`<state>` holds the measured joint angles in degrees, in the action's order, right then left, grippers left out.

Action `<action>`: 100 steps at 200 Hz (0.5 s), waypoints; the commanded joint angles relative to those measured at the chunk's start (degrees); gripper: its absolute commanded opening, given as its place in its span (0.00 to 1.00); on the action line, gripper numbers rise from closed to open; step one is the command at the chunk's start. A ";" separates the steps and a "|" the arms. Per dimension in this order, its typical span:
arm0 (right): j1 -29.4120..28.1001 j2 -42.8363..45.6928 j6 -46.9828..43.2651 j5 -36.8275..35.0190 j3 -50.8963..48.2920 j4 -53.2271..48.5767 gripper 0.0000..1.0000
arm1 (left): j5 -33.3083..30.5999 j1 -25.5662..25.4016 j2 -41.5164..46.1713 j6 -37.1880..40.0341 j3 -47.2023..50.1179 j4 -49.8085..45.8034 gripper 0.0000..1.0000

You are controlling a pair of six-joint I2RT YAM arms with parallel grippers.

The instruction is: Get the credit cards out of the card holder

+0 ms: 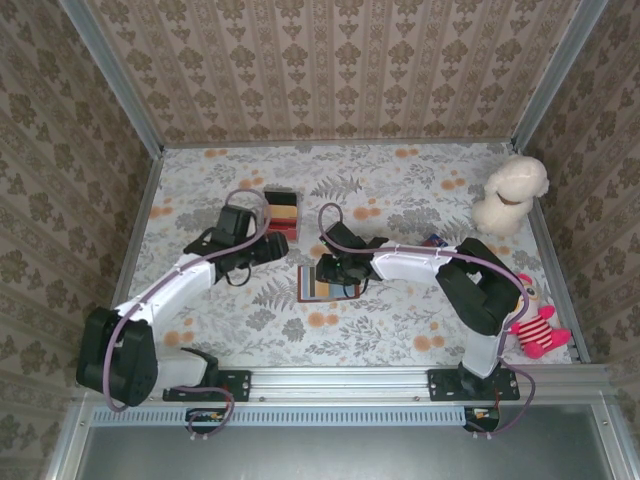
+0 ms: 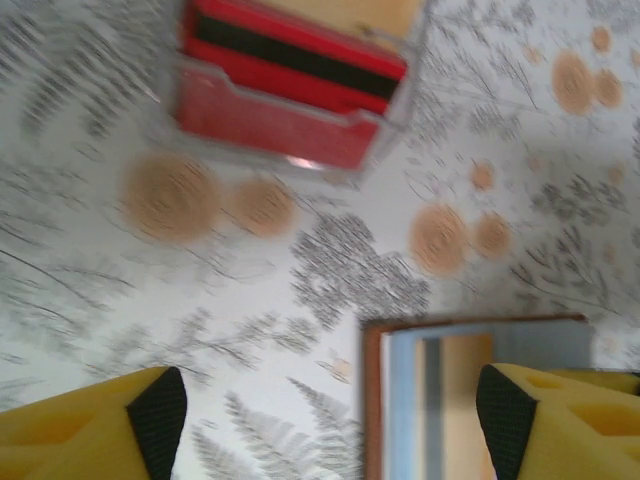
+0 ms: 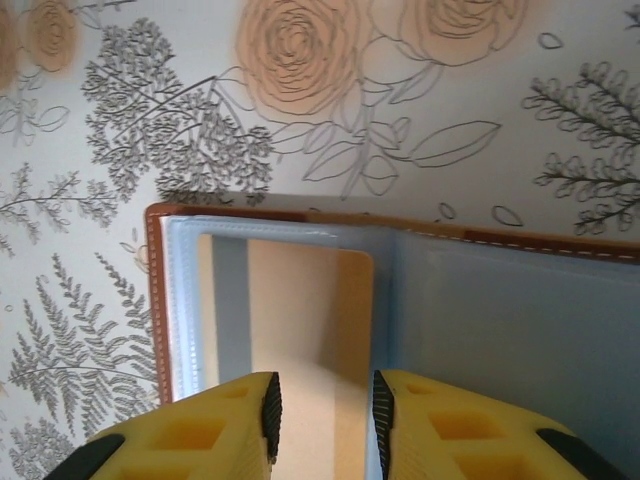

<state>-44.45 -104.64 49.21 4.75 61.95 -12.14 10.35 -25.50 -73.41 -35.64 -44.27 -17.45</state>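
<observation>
The brown card holder (image 3: 155,300) lies open and flat on the floral table, its grey-blue pockets (image 3: 500,320) facing up. A tan-orange credit card (image 3: 300,300) sits in the left pocket, with its rounded corner past the pocket's edge. My right gripper (image 3: 325,410) hovers just over this card, open by a narrow gap, with the card lying flat beneath the pads. In the top view the right gripper (image 1: 335,272) covers part of the holder (image 1: 318,288). My left gripper (image 2: 330,425) is wide open beside the holder's left edge (image 2: 372,400), holding nothing. The dark card is hidden.
A red-and-cream striped box (image 1: 281,213) in a clear stand (image 2: 290,80) sits just beyond the left gripper (image 1: 266,250). A cream plush dog (image 1: 510,195) stands at the far right. A pink striped plush (image 1: 540,330) lies near the right arm's base.
</observation>
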 commanded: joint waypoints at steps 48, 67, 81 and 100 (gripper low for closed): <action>2.55 0.43 -1.76 3.55 -2.80 1.31 0.28 | 5.88 -9.73 -9.38 -10.23 1.37 12.09 0.37; 2.54 -0.24 -1.75 5.01 -2.29 1.94 0.27 | 5.41 -11.12 -11.79 -9.89 -0.74 11.28 0.30; 2.64 -0.63 -1.92 5.76 -2.10 2.12 0.26 | 4.90 -11.75 -13.33 -10.01 -1.97 10.08 0.27; 2.87 -0.59 -2.01 6.81 -2.25 2.45 0.25 | 4.84 -12.44 -15.07 -10.66 -1.94 9.94 0.23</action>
<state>-41.98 -104.64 47.94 8.99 60.01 -10.39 15.22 -37.08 -86.98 -44.86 -44.47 -7.84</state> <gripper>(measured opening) 0.257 0.241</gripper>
